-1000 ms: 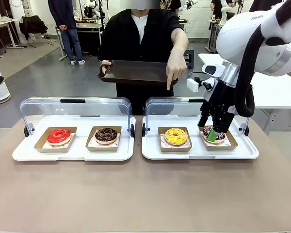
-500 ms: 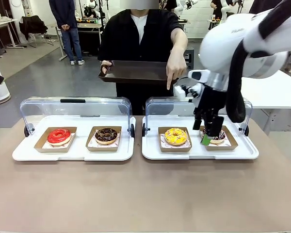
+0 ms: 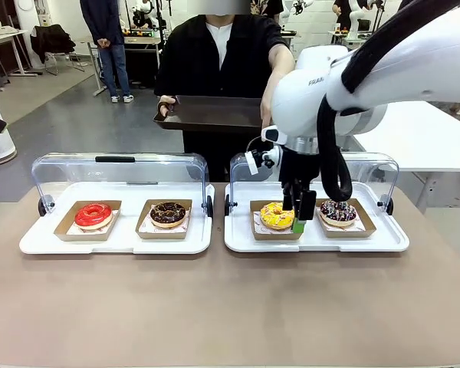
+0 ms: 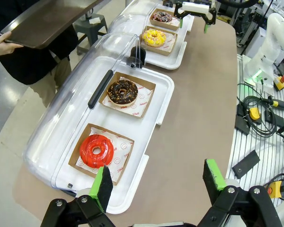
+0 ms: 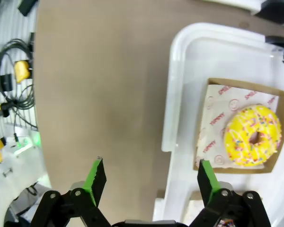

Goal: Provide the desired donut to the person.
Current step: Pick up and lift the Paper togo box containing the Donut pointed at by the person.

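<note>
Front view: R gripper hangs fingers-down over the right tray, overlapping the right side of the yellow donut in this view. Its fingers cover that donut's right rim & part of its box. They're seen edge-on here, so the gap can't be judged, nor whether a pad touches the icing.

R wrist view settles the jaws: spread wide, nothing btwn them. One finger shows against bare tabletop, the other against the tray, w/ the tray's near rim btwn them. The donut lies off beyond one finger, not inside the gap. A 2nd box is cut off at that picture's bottom edge, mostly behind the gripper.

R arm blocks a lot. The person holds a dark serving tray w/ one hand; the other forearm runs behind the arm, so that hand is hidden, as is the serving tray's right end.

Yellow donut: bright yellow icing, coloured sprinkles, small centre hole. It sits on white printed paper (print too small to read) in an open brown card box, in the left half of the right tray, near the tabletop's far edge. Sprinkled choc donut sits in the tray's right half.

L gripper: jaws wide, empty, above the tabletop's left end, near the left tray corner by the red donut. Finger bases are cut off at the bottom edge.
</note>
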